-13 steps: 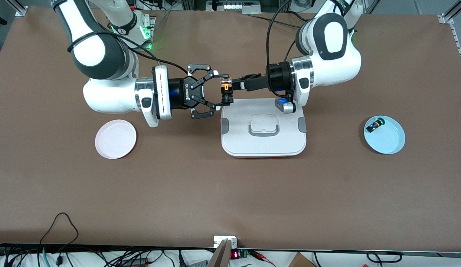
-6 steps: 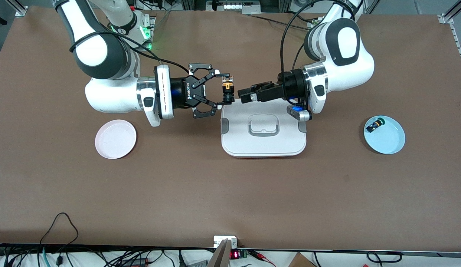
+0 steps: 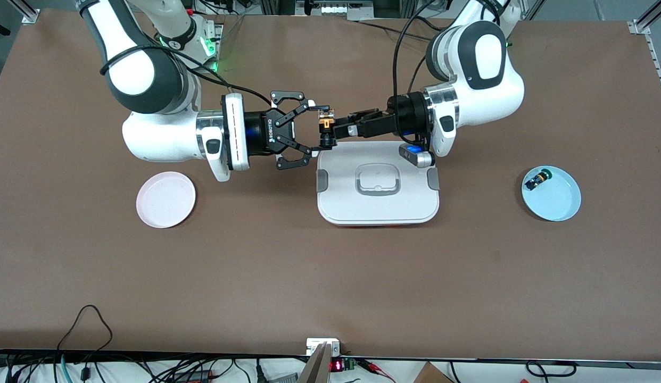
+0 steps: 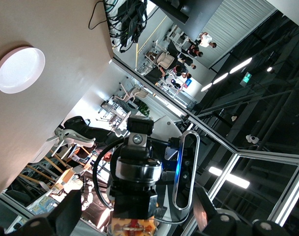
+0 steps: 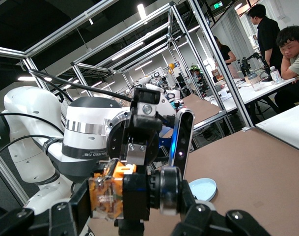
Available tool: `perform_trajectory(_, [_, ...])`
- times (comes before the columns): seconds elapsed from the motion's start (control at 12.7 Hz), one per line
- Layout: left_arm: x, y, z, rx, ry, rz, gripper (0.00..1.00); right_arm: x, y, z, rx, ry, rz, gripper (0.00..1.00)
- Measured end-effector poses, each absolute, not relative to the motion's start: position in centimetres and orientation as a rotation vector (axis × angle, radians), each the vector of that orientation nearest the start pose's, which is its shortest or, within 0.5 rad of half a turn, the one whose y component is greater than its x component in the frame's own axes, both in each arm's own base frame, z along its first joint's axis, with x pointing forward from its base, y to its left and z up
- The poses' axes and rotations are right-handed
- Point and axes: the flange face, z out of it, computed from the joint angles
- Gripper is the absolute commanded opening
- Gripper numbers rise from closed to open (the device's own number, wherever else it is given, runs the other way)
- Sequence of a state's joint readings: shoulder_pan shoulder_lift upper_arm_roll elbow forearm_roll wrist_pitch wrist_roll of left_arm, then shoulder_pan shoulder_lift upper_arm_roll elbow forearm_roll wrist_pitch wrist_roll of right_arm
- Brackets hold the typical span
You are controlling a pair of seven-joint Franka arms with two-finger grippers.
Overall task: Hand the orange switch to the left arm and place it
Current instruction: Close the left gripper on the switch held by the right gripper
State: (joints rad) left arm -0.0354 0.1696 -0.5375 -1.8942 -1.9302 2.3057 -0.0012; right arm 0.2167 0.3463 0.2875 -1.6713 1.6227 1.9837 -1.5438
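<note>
Orange switch (image 3: 324, 124) half hidden between right gripper (image 3: 321, 125) fingers

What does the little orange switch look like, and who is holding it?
The orange switch is tiny, with an orange-tan boxy body and a round black end. It looks like plastic. It is up in the air, over the edge of the white box at the right arm's end. The right end effector is shut on it. The left end effector is open right beside it.
</note>
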Motion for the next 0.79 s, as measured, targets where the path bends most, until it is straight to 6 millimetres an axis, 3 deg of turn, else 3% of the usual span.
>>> perform_trajectory(0.08, [52.93,-34.74,47.78,1.443,0.671,-0.325,0.65,57.57,36.13,47.45,-1.382,-0.925,-0.764,0.22])
perform_trajectory(0.32, [53.0,-34.82,47.32,1.445,0.671,-0.325,0.42,57.59,36.12,47.36,-1.387,-0.923,-0.766,0.22])
perform_trajectory(0.47, [53.09,-34.74,47.39,1.447,0.659,-0.31,0.09,57.54,36.15,47.24,-1.389,-0.922,-0.764,0.22])
perform_trajectory(0.55, [53.11,-34.72,47.36,1.447,0.66,-0.31,0.0,57.55,36.13,47.21,-1.387,-0.929,-0.772,0.22])
perform_trajectory(0.63, [53.11,-34.71,47.36,1.447,0.659,-0.309,0.0,57.55,36.13,47.21,-1.387,-0.93,-0.773,0.22])
perform_trajectory(0.71, [53.12,-34.71,47.35,1.448,0.659,-0.308,0.0,57.55,36.14,47.21,-1.387,-0.931,-0.774,0.38])
perform_trajectory(0.79, [53.12,-34.7,47.34,1.449,0.656,-0.305,0.0,57.55,36.15,47.2,-1.387,-0.931,-0.775,0.99])
